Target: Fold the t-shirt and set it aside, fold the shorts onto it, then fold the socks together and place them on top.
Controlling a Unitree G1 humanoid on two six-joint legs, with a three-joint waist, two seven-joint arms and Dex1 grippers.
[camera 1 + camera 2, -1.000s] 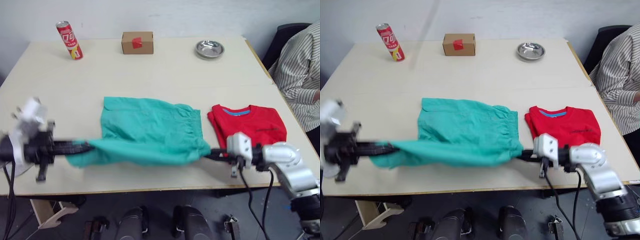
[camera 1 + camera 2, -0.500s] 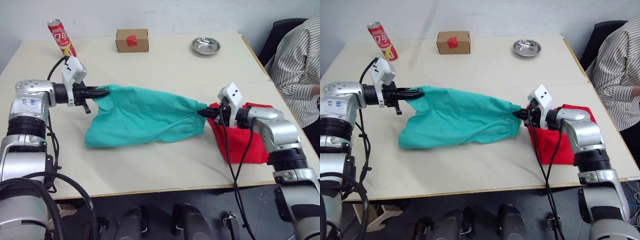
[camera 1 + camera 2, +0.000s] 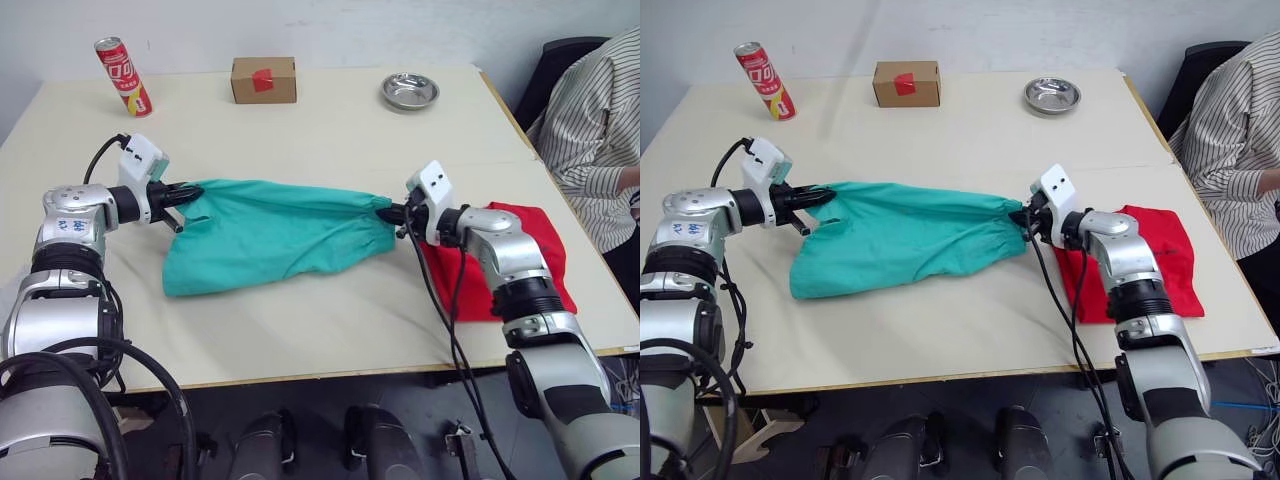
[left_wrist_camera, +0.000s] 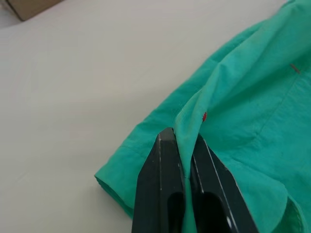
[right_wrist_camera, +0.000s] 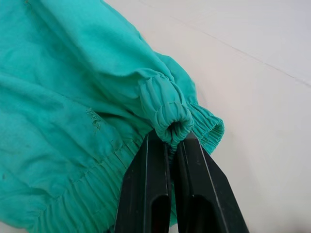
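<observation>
The teal-green shorts point(image 3: 270, 230) are stretched across the middle of the table, held by both ends. My left gripper point(image 3: 190, 191) is shut on their left corner, with cloth pinched between its fingers point(image 4: 163, 160). My right gripper point(image 3: 388, 212) is shut on the gathered waistband point(image 5: 167, 114) at the right end. The red t-shirt point(image 3: 535, 265) lies folded on the table under and beyond my right forearm, partly hidden by it. The socks are out of view.
At the table's far side stand a red can point(image 3: 123, 76), a small cardboard box point(image 3: 263, 79) and a metal bowl point(image 3: 409, 92). A person in a striped shirt point(image 3: 590, 130) sits by the right edge.
Both grippers have lifted the shorts' near edge up and over toward the far side, folding them in half; since half a second ago the shorts shifted slightly left.
</observation>
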